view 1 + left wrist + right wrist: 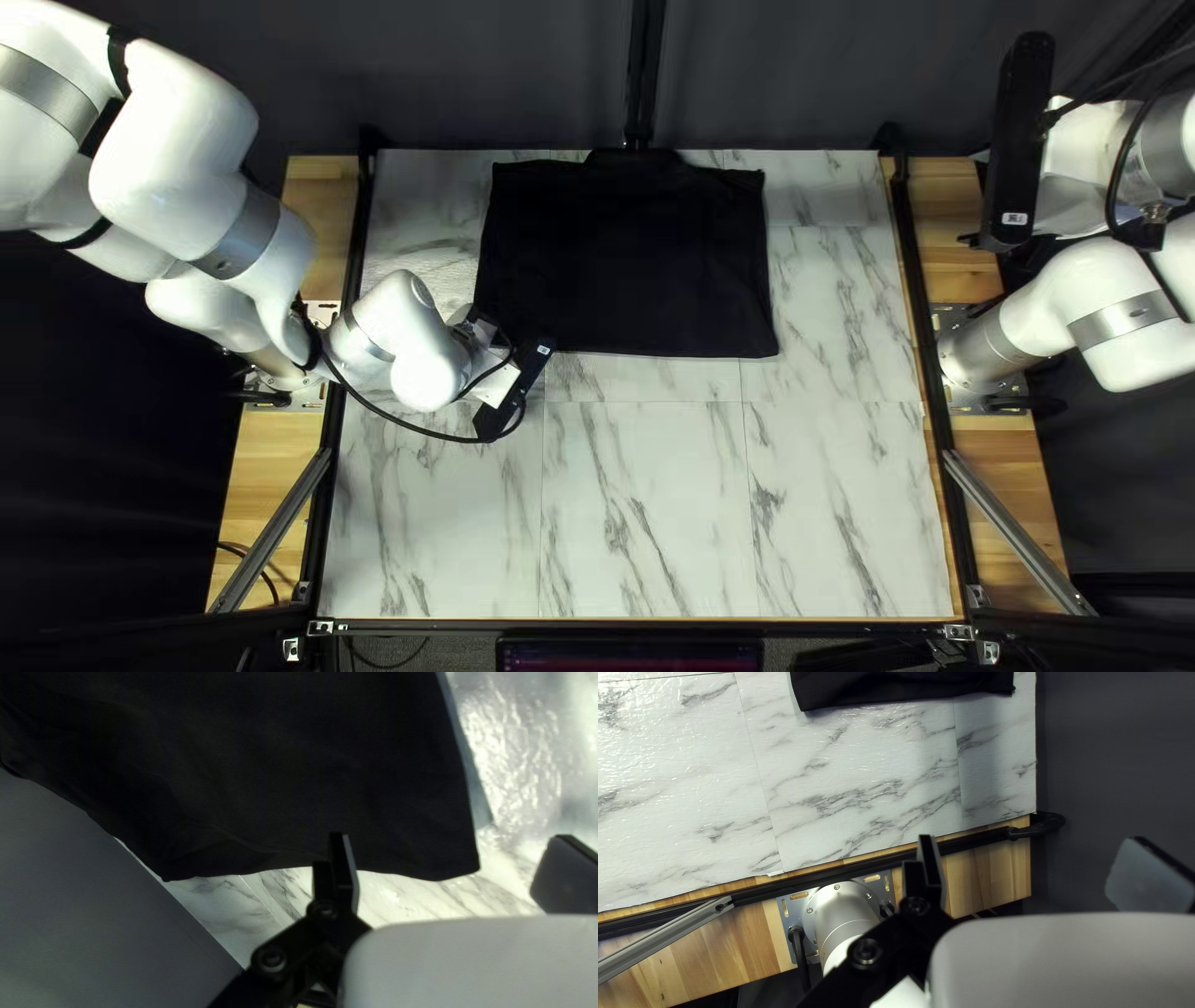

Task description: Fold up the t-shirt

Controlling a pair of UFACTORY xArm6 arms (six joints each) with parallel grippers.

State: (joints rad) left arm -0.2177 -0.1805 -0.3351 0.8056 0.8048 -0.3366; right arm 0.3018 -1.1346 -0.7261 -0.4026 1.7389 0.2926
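Black on marble-patterned tabletop (647, 510), see T-shirt (629, 255) lying flat, with left gripper (496, 383) spread wide near one corner and right gripper (1015, 205) likewise spread, well apart from it.

Both wrist views crop the shirt (623, 261). In the top left view, the edge cuts off the left arm (162, 137), left of the shirt, the right arm (1102, 308), right of it, and a screen (629, 656), below it.

T-shirt (629, 261) | on table (647, 510), toward far edge | curtain (461, 75) behind
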